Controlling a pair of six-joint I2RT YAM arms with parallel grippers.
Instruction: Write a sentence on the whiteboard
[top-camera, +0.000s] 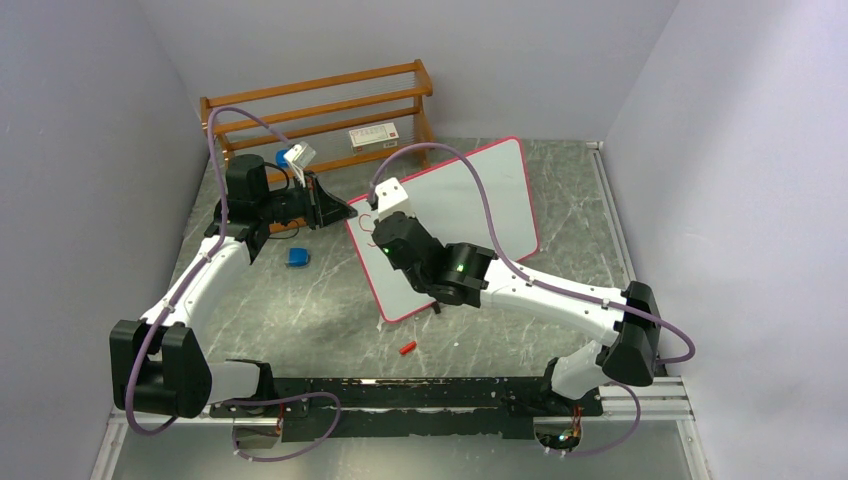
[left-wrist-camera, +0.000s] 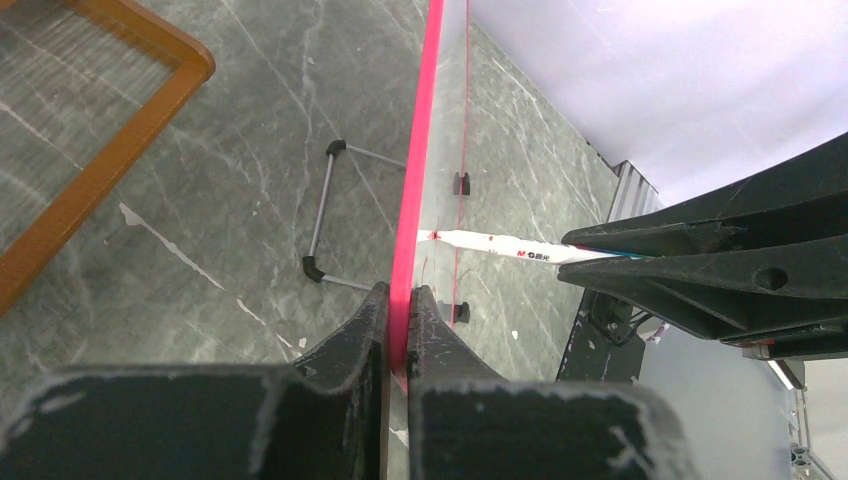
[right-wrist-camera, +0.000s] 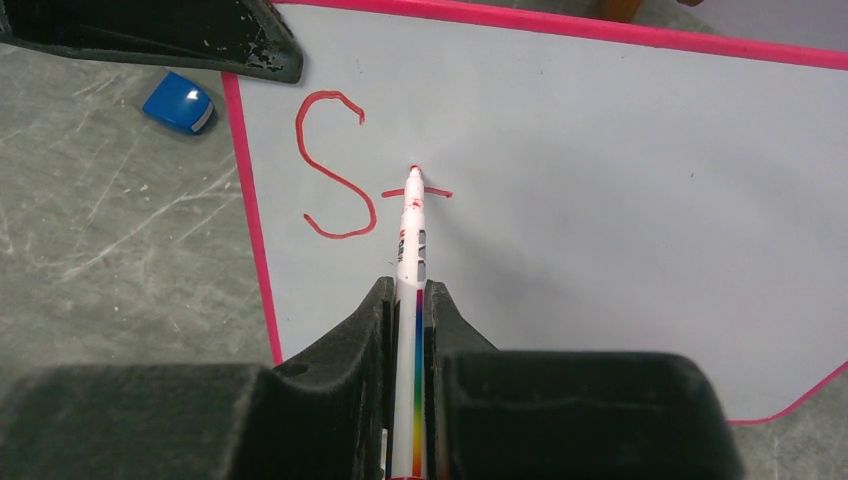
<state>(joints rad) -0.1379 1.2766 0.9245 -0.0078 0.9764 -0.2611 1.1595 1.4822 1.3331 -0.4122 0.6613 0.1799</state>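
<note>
The whiteboard (top-camera: 470, 205), white with a pink rim, stands tilted on the table. My left gripper (top-camera: 343, 212) is shut on its left rim (left-wrist-camera: 420, 150), one finger on each side of the rim (left-wrist-camera: 398, 295). My right gripper (right-wrist-camera: 405, 290) is shut on a white marker (right-wrist-camera: 408, 240) with a rainbow stripe. The marker's red tip touches the board (right-wrist-camera: 600, 200) near its upper left corner. Of the sentence, a red "S" (right-wrist-camera: 330, 165) and a short crossing stroke (right-wrist-camera: 435, 192) under the tip show. The marker (left-wrist-camera: 500, 245) also appears in the left wrist view.
A wooden rack (top-camera: 320, 110) stands at the back left with a small box (top-camera: 373, 137) on it. A blue block (top-camera: 298, 257) lies on the table left of the board. A red cap (top-camera: 406, 349) lies in front of the board. Grey walls close in both sides.
</note>
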